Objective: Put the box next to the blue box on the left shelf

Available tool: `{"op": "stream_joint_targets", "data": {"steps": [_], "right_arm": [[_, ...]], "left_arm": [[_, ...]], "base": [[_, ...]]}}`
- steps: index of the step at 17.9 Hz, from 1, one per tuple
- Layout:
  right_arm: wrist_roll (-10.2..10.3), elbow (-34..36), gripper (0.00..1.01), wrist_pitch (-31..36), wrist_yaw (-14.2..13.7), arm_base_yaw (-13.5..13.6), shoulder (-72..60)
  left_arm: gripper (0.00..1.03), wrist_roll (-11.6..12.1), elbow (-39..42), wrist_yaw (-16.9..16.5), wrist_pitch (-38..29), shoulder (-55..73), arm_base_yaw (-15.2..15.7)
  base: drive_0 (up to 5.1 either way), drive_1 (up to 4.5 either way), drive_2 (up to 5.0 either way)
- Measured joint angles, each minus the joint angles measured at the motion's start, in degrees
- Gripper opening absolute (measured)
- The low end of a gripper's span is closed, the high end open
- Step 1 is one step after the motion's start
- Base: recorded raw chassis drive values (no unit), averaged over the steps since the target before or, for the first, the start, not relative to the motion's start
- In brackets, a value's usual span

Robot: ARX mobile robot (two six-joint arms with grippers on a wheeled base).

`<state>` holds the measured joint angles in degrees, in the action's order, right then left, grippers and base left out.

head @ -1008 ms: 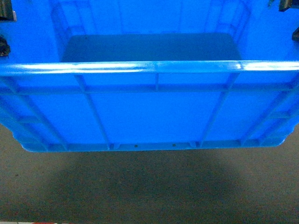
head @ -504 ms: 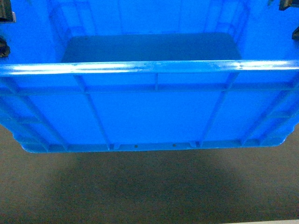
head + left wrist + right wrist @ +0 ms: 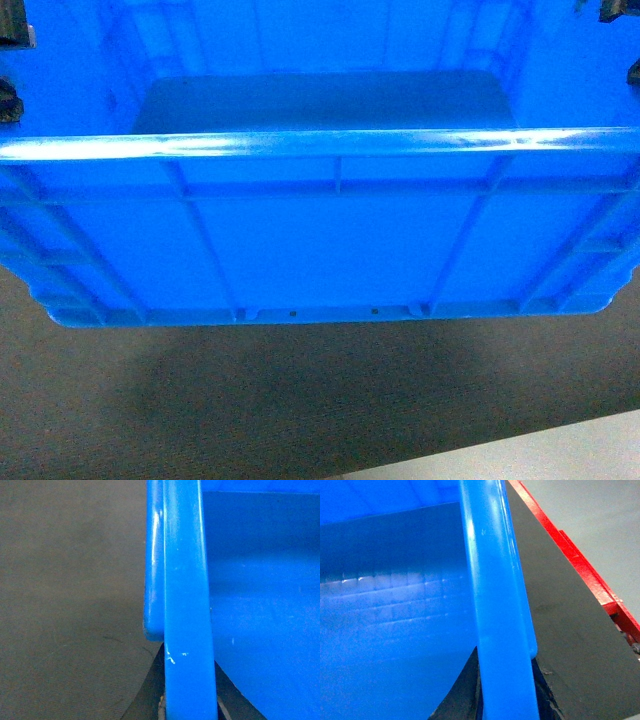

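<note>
The box (image 3: 320, 230), a big bright-blue open crate, fills the head view and hangs above the floor. Its empty bottom (image 3: 320, 100) shows over the near rim. My left gripper (image 3: 190, 700) is shut on the box's left rim (image 3: 185, 580); a dark finger (image 3: 147, 695) shows on either side of it. My right gripper (image 3: 507, 695) is shut on the right rim (image 3: 492, 570) in the same way, dark fingers (image 3: 462, 690) flanking it. In the head view only dark bits of the grippers show at the upper corners. The left shelf and the other blue box are out of view.
Dark grey carpet (image 3: 250, 400) lies under the box. A pale floor strip (image 3: 540, 450) shows at the head view's bottom right. In the right wrist view a red border (image 3: 570, 550) edges the carpet, with pale floor (image 3: 600, 510) beyond.
The box stays in the same place in the head view. The floor beneath has shifted, and a pale strip has come into sight at the bottom right.
</note>
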<state>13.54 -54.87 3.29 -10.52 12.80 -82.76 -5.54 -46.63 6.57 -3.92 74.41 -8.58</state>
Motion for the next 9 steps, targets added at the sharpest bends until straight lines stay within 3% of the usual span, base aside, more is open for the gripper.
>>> {"op": "stream_joint_targets", "data": {"steps": [9], "right_arm": [[0.0,0.0,0.18,0.0,0.0,0.0,0.0]], "left_arm": [[0.06,0.0,0.0,0.0,0.0,0.0,0.0]], "base": [[-1.5,-1.54,-1.5]]}}
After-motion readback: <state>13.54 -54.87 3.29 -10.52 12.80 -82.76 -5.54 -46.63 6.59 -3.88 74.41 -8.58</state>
